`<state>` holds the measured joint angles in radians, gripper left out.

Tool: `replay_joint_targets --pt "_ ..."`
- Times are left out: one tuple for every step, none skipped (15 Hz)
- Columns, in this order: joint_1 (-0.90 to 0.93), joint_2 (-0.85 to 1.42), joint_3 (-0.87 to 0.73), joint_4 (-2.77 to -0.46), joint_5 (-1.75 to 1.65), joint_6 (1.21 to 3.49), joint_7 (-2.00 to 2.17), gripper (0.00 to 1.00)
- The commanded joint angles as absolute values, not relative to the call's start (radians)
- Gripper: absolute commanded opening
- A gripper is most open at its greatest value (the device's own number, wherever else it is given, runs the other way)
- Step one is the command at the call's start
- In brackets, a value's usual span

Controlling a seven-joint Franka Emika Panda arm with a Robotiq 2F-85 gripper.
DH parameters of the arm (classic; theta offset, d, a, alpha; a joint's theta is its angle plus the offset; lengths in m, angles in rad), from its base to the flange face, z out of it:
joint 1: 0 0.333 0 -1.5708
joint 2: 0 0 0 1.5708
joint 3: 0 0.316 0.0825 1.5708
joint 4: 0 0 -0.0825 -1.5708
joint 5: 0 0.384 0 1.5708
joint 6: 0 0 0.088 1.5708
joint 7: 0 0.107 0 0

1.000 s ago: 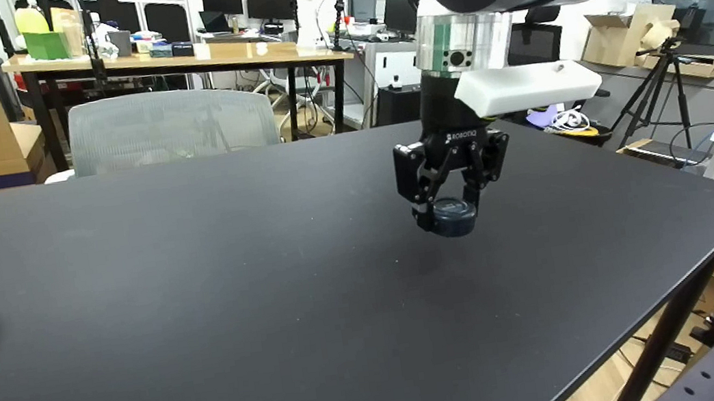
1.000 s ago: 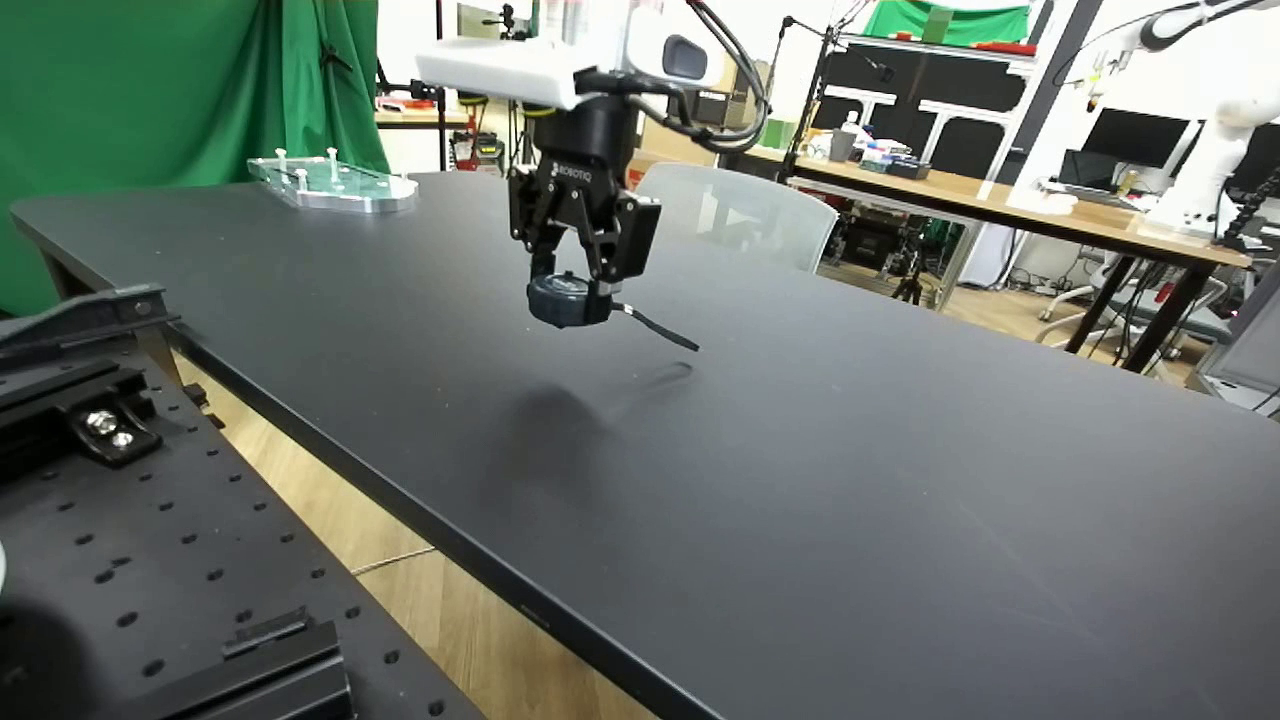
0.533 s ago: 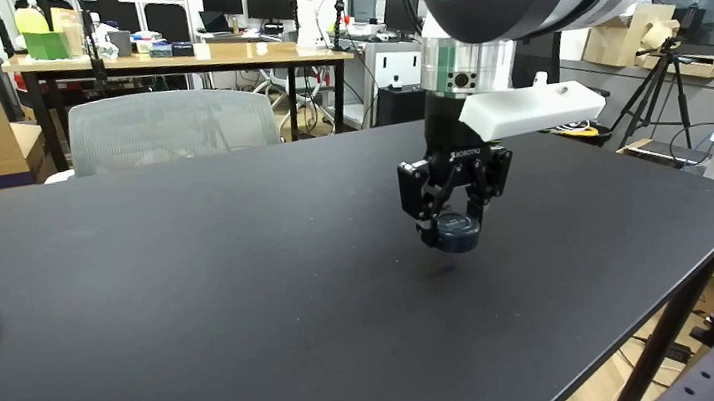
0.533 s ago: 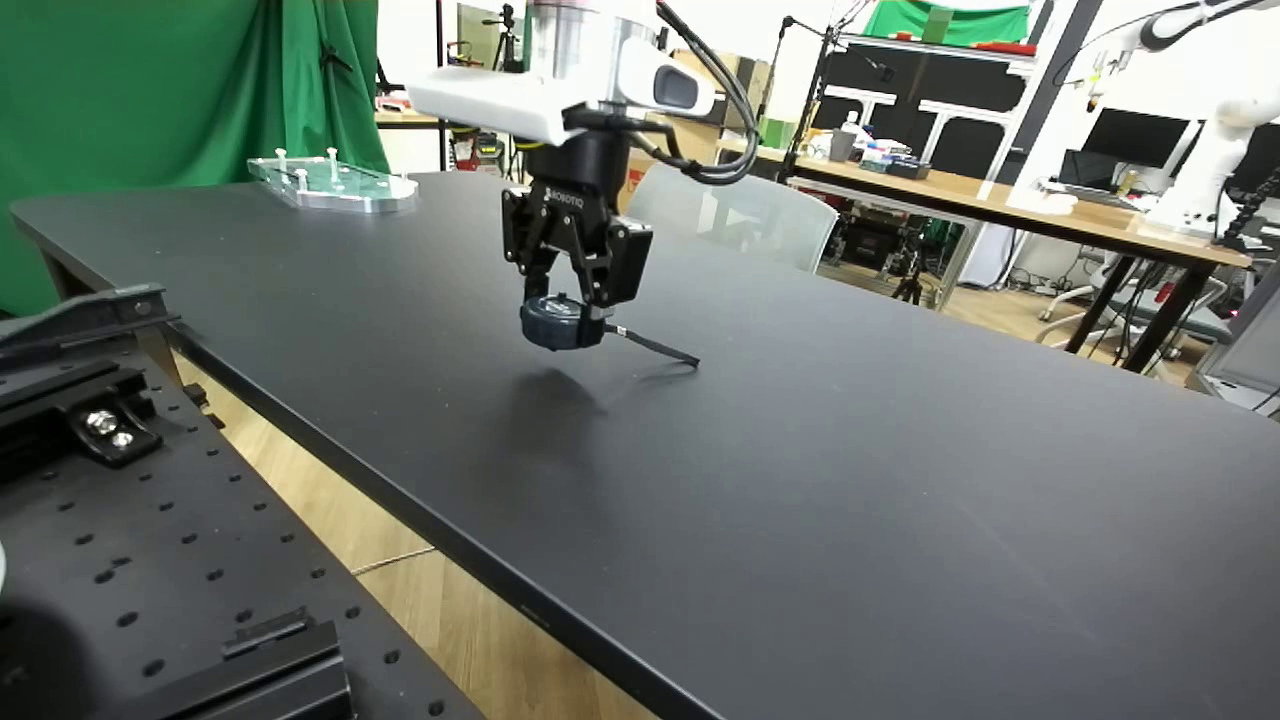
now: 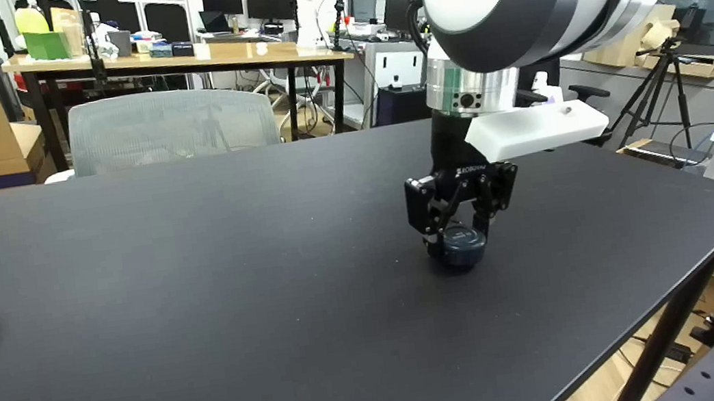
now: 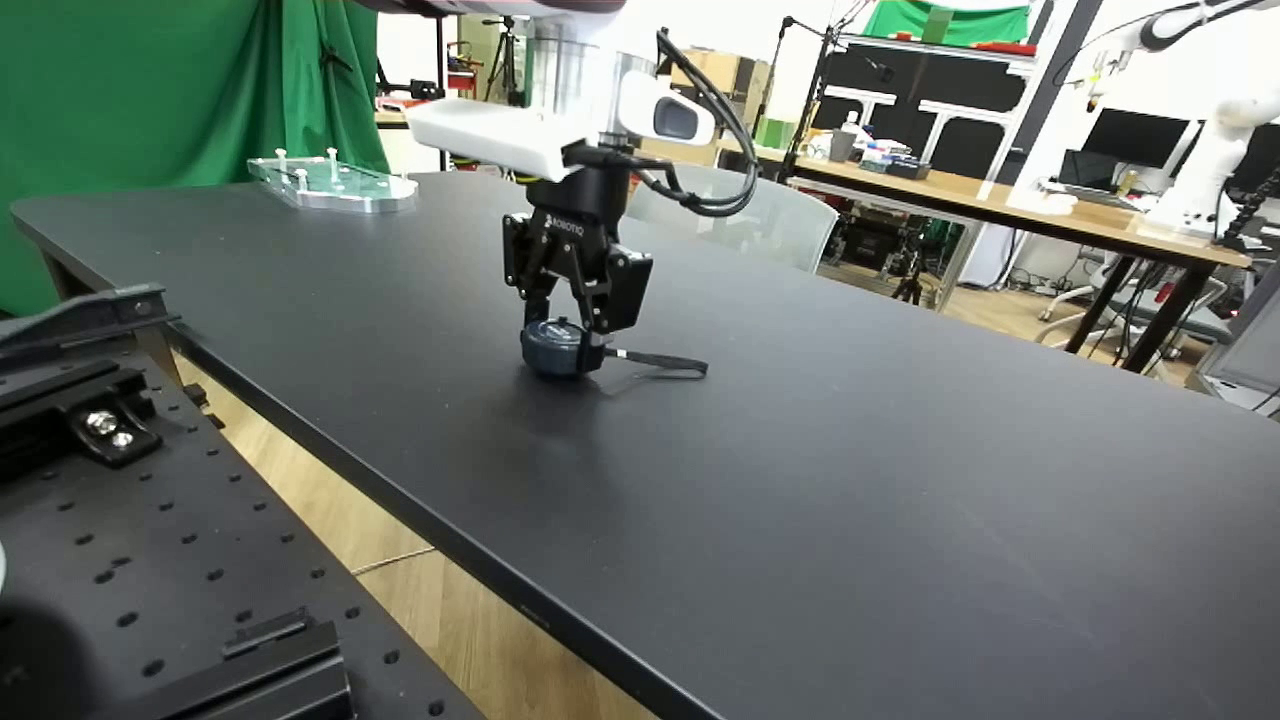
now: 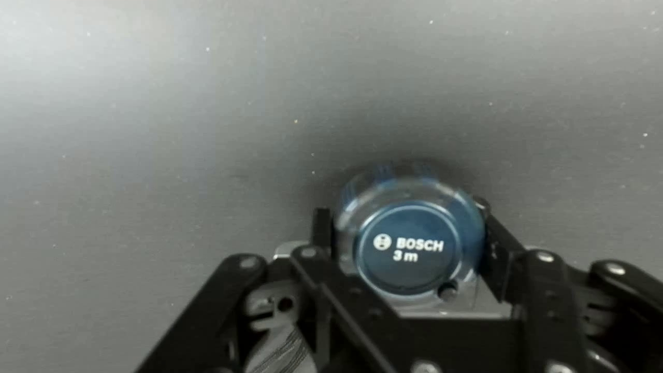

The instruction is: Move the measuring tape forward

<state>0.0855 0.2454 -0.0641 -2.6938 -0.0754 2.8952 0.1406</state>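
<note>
Pincer (image 6: pixel 566 342) clasps measuring tape (image 7: pixel 409 248); table (image 5: pixel 202 283) contact unclear.

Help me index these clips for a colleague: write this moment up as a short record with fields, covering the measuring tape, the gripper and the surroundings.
Item: measuring tape, round, dark blue, marked BOSCH 3 m
Grip: gripper closed on the measuring tape from two sides
Strap: black strap, reaching out beside the measuring tape
Surface: dark tabletop
Height: measuring tape right down at the dark tabletop; contact cannot be told for certain
Also on table: greenish plate-like piece with upright white posts
Beyond table: mesh-backed chair
</note>
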Motion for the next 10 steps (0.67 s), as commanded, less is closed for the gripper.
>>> replay_joint_targets --pt "0.1 0.239 -0.078 -2.696 -0.084 2.901 0.174 0.98" --pt "0.095 0.233 -0.071 -2.699 -0.076 2.902 0.168 1.0" --pt "0.094 0.228 -0.07 -2.701 -0.073 2.902 0.166 1.0" --pt "0.087 0.218 -0.062 -2.706 -0.063 2.898 0.157 1.0" --pt "0.083 0.209 -0.056 -2.71 -0.055 2.894 0.153 1.0" --pt "0.076 0.194 -0.047 -2.715 -0.042 2.881 0.143 1.0" --pt "0.07 0.179 -0.039 -2.72 -0.029 2.871 0.133 1.0" --pt "0.068 0.16 -0.035 -2.723 -0.019 2.851 0.133 1.0" --pt "0.062 0.143 -0.026 -2.728 -0.006 2.839 0.123 1.0" --pt "0.059 0.126 -0.023 -2.734 0.001 2.828 0.12 1.0"
